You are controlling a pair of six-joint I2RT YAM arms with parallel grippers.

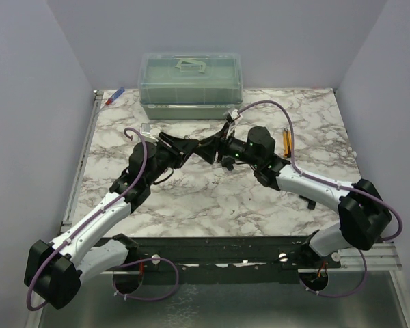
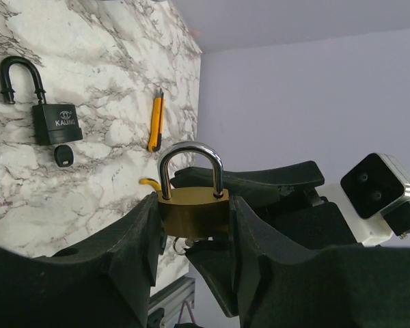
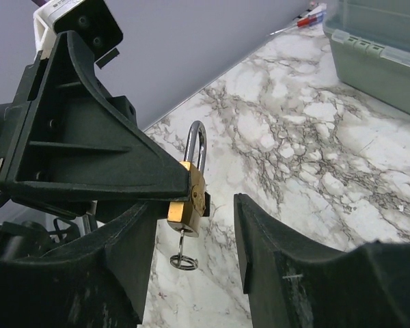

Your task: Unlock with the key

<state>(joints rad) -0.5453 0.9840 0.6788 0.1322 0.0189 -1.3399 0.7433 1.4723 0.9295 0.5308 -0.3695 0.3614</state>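
Brass padlock (image 2: 191, 205) held aloft, the key (image 2: 63, 156) in its keyhole.
Left wrist: left gripper (image 2: 193, 222) closed partway, clamping the brass padlock by its body; black-headed key lying against the base of the black padlock (image 2: 55, 123). Right wrist: right gripper (image 3: 195, 222) spread open, empty, fingers flanking the brass body, a wire ring (image 3: 183, 260) dangling beneath. Top: both grippers meeting mid-table.

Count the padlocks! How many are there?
2. A brass padlock is clamped between the jaws of the left gripper; a black padlock lies on the marble table. Others could be hidden from view.
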